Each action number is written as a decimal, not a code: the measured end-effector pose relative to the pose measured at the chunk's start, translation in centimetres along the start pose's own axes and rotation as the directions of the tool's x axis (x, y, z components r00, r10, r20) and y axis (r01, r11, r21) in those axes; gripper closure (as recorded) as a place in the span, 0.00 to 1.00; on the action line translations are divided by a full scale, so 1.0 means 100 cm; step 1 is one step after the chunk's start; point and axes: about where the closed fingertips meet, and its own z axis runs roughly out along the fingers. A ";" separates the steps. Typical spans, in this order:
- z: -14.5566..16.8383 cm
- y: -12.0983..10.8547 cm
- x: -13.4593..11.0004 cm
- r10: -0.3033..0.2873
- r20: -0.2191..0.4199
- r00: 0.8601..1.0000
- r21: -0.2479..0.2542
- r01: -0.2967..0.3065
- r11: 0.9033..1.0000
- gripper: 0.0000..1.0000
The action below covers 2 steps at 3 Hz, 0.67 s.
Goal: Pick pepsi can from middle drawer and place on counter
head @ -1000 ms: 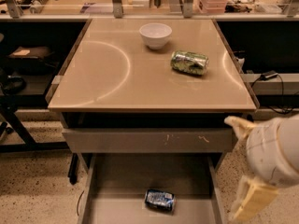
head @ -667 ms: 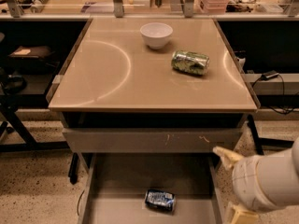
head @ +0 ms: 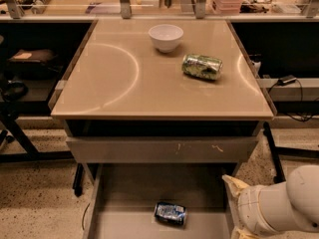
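Lower now than a second ago, the gripper [head: 238, 204] has sunk from beside the grey drawer front toward the bottom right corner of the camera view, and the rounded white arm [head: 291, 205] is cut off by the frame edge. It sits just off the right wall of the open middle drawer [head: 149, 188], near that drawer's right front part, with one cream-coloured tip pointing up and left over the wall. Its lower part runs out of the picture, but the gripper is spread open, and it holds nothing that shows. The pepsi can [head: 170, 213] lies on its side on the flat grey floor of the middle drawer, a little right of centre and near the bottom edge of the view, well apart from the gripper and in the same spot as before. Above the open drawer, the upper drawer front [head: 159, 149] is closed and bears small orange scuffs on its right half. The glossy beige table [head: 114, 78] carries a white bowl [head: 166, 37] upright near its far edge. A shiny green can [head: 202, 66] lies on its side to the right of the bowl, apart from it. Neither has shifted. Speckled floor [head: 35, 203] shows to the left of the drawers.
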 end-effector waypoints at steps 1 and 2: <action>0.035 -0.002 0.012 0.029 0.023 0.999 -0.015 -0.029 0.999 0.00; 0.103 -0.014 0.046 0.080 0.049 0.996 -0.016 -0.079 0.997 0.00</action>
